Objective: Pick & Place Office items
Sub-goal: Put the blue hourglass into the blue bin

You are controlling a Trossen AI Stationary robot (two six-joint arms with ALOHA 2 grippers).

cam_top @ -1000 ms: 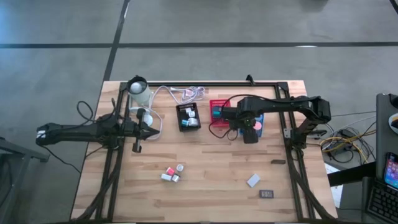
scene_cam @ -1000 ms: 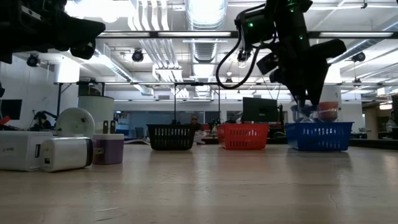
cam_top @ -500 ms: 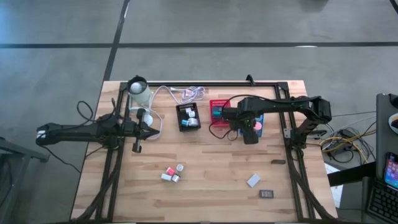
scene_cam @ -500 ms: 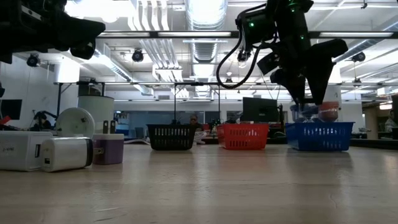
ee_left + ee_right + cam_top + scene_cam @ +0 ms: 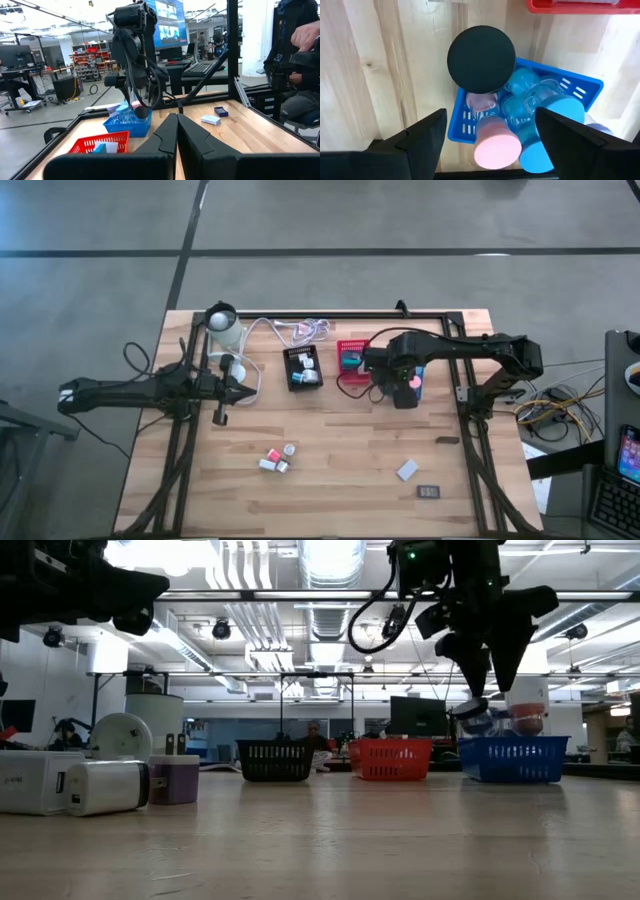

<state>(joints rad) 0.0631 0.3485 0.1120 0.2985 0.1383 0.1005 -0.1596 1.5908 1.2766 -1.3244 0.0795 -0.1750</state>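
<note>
low view: near items, white blocks [image 5: 60, 783] and a lavender block [image 5: 175, 779], sit untouched on the table [image 5: 330, 840]. farther off, right gripper [image 5: 487, 660] has risen above the blue tray [image 5: 513, 758], jaws spread and empty; a second ago it was down at the tray, jaws narrower. clear lidded containers now stand in the tray, so i judge one drop done. loose items [image 5: 277, 459] remain mid-table. left gripper [image 5: 243, 392] is shut, parked left, unchanged.
</note>
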